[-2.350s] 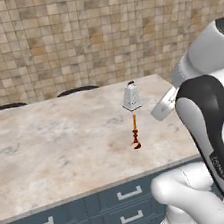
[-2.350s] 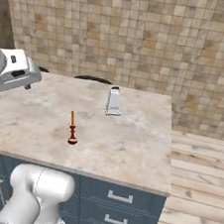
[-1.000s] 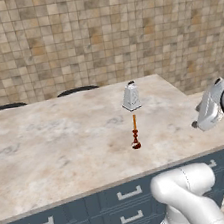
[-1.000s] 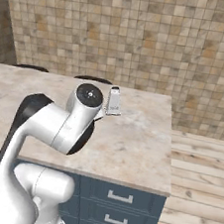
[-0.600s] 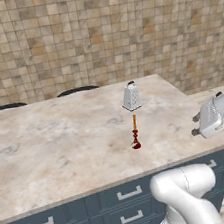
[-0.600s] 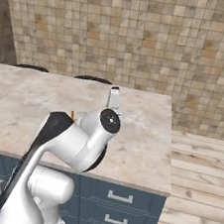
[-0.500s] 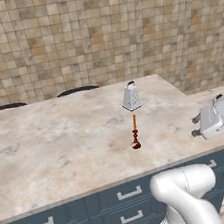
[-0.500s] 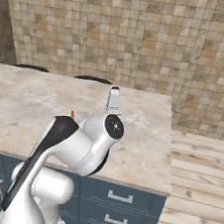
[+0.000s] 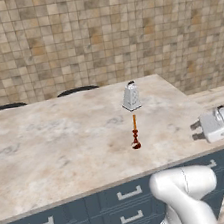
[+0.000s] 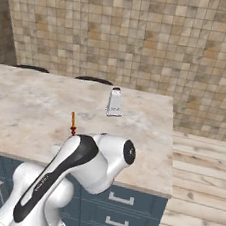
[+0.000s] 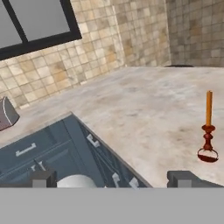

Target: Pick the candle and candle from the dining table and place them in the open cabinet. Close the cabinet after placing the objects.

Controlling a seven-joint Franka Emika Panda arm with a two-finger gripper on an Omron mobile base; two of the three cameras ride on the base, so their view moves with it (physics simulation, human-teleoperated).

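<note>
Gripper (image 9: 193, 131): fingers (image 11: 186, 178) spread wide, holding nothing, level with the table's right edge and well apart from the stock.

Candle (image 9: 135, 136): slender orange stick, flared foot, upright mid-table (image 9: 48, 143), just in front of the grey grater (image 9: 131, 96). Likely light, rigid, brittle and top-heavy; a sideways knock would probably tip it. Best hold appears to be the turned stem just above the foot, fingers either side, gentle squeeze.

Orange candle (image 9: 135, 136) upright – on dining table (image 9: 52, 142).
</note>
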